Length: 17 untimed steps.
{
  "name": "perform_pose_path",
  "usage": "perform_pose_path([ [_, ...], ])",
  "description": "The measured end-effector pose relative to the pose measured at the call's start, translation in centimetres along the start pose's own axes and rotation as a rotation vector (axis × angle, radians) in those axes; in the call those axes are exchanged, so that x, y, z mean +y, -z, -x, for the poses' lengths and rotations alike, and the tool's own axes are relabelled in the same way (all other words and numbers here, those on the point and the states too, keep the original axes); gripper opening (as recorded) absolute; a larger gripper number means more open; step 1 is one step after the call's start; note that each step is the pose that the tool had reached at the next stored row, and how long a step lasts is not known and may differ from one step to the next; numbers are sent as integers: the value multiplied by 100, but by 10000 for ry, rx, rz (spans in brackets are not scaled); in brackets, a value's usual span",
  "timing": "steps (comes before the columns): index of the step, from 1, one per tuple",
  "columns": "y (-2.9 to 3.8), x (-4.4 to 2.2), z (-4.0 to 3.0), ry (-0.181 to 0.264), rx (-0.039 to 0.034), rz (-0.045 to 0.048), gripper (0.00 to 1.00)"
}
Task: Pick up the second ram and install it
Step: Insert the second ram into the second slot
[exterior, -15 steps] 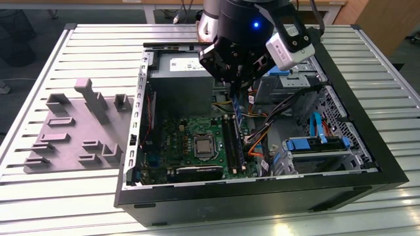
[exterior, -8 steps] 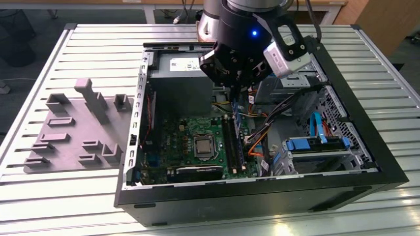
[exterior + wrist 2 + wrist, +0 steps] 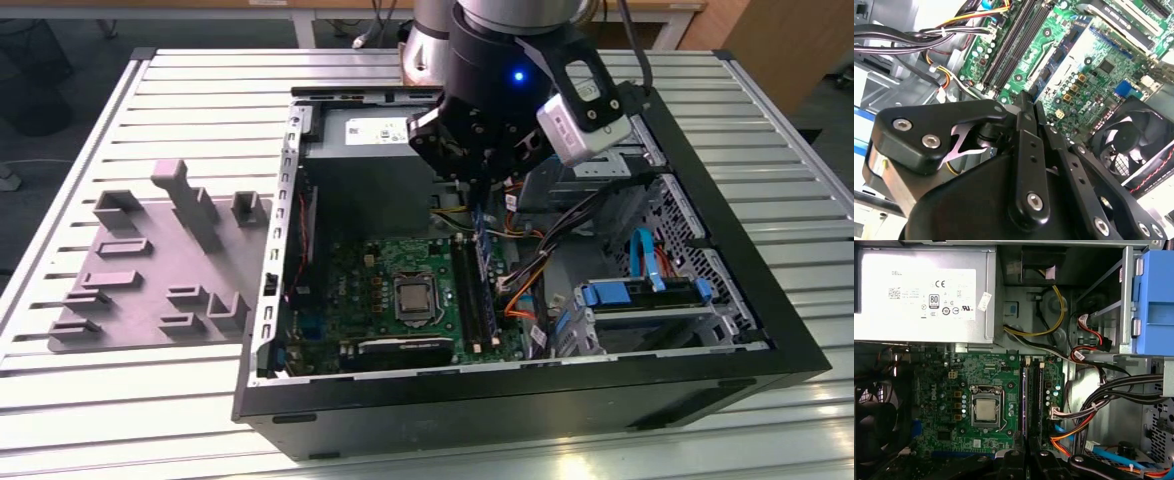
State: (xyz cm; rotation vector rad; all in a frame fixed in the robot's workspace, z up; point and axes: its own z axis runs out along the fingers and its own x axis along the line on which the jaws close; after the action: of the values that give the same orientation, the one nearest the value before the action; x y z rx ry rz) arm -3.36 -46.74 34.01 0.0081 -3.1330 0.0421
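My hand is narrow, its fingers pinched on what I take to be the second ram. The board shows edge-on as a thin dark-blue strip, so I can't be sure of the grip. It hangs inside the open computer case, lengthwise over the memory slots and just beside the processor socket. To do this well, I want the stick parallel to its slot, upright rather than tilted, with even pressure at both ends and the orange and black cables kept clear. As for writing, the grey power supply carries a white label with small print and marks, and the motherboard has white lettering
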Motion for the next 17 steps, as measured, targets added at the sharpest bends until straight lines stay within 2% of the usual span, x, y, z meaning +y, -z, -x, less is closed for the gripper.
perform_pose_path([
  [4, -53, 0, 2, -18, 10, 2, 14],
  [8, -123, -12, 3, 8, 75, -1, 14],
  [12, -198, -11, 7, 297, 110, -1, 14],
  [17, -288, -9, 7, 242, 115, -1, 14],
])
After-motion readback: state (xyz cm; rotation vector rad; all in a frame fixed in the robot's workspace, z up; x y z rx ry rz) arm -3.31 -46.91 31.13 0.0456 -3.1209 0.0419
